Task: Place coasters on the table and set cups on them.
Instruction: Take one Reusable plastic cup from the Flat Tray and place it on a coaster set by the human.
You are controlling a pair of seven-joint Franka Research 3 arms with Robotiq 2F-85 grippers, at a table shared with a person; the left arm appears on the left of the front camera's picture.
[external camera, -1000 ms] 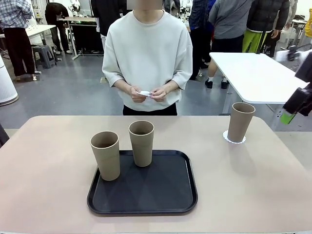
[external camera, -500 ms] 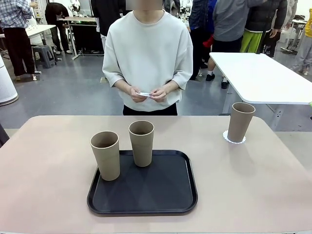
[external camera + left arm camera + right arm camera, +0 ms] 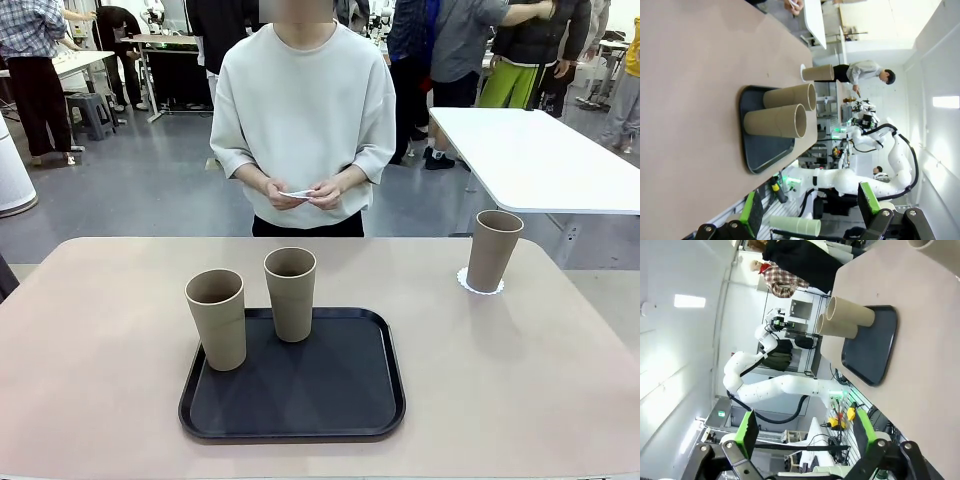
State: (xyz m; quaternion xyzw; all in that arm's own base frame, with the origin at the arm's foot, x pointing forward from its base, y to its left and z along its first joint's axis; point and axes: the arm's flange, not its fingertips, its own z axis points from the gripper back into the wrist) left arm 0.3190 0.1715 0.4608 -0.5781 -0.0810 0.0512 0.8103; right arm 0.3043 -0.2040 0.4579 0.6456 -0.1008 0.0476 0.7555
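Backing away from cup [image 3: 494,250] seated on coaster [image 3: 464,281], right gripper [image 3: 805,425] and left gripper [image 3: 809,202] spread empty, two cups [image 3: 216,318] [image 3: 290,293] remaining ahead.

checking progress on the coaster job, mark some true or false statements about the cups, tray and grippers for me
The right-hand cup stands on a coaster on the table. True.
Three cups stand on the tray. False: only the left cup and the middle cup stand on the black tray.
The person's hands hold something small and white. True.
The left gripper grips a cup. False: the left gripper is open and empty.
The right gripper is open. True.
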